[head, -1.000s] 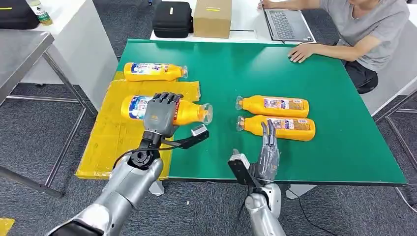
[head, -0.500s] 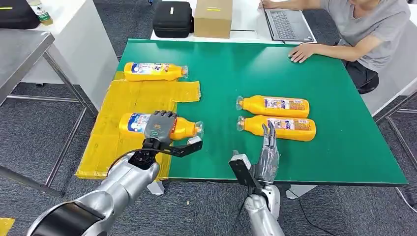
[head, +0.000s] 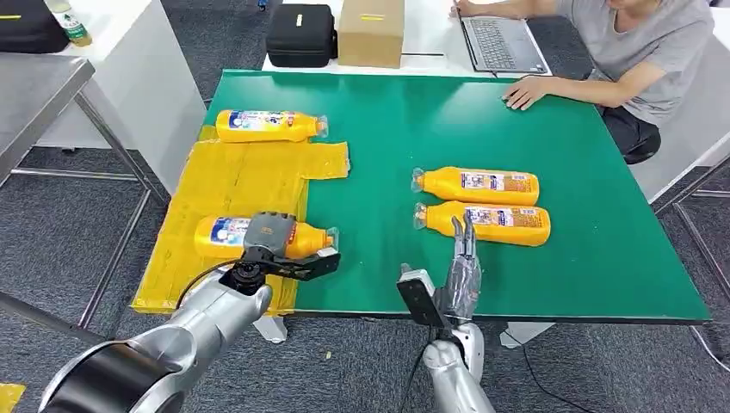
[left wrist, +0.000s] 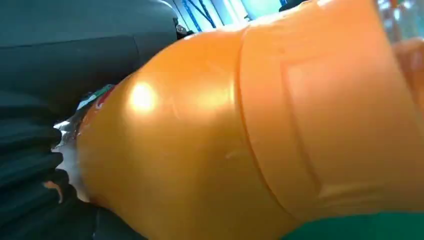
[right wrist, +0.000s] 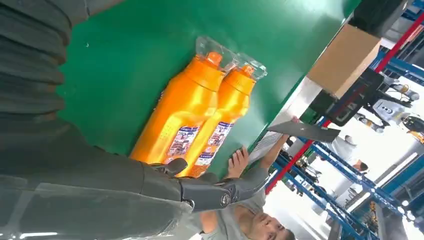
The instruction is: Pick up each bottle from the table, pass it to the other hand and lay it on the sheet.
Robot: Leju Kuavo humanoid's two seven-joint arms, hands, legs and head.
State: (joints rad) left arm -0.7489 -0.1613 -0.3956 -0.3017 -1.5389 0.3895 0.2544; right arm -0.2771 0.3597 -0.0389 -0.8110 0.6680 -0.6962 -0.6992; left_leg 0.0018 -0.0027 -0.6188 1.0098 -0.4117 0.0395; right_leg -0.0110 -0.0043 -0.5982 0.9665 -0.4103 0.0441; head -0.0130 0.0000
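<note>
Left hand [head: 269, 234] is wrapped over the orange plastic bottle with the blue-and-white label [head: 225, 235], which lies lengthwise right under its palm on the yellow plastic sheet [head: 225, 176] draped over the green table [head: 551, 129]; I judge this the lay-down step. To finish cleanly, let go only once the bottle's full length rests flat, spread the fingers, then lift straight off so it can't roll toward the sheet edge. Right hand [head: 463, 258] is empty, fingers straight and apart, tips just short of the two orange bottles [head: 482, 202] ahead of it.
</note>
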